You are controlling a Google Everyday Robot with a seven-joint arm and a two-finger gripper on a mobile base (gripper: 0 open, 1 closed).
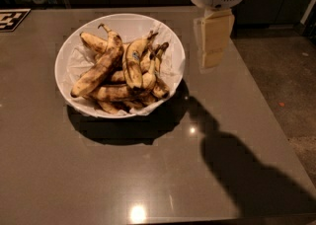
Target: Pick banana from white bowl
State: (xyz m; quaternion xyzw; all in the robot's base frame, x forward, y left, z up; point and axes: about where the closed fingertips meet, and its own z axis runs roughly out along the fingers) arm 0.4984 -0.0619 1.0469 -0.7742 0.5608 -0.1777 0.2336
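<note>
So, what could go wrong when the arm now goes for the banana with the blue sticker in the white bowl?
1. The banana lies packed among other bananas, so the pincer might take a wrong one or drag its neighbours.
2. The pincer hangs just right of the white bowl; coming in sideways, it could knock the rim.
3. The crinkled lining might get caught too.

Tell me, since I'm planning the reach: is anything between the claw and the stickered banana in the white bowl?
The claw hangs right of the white bowl, above the table. Between it and the banana lie the bowl's right rim and other bananas leaning alongside.
</note>
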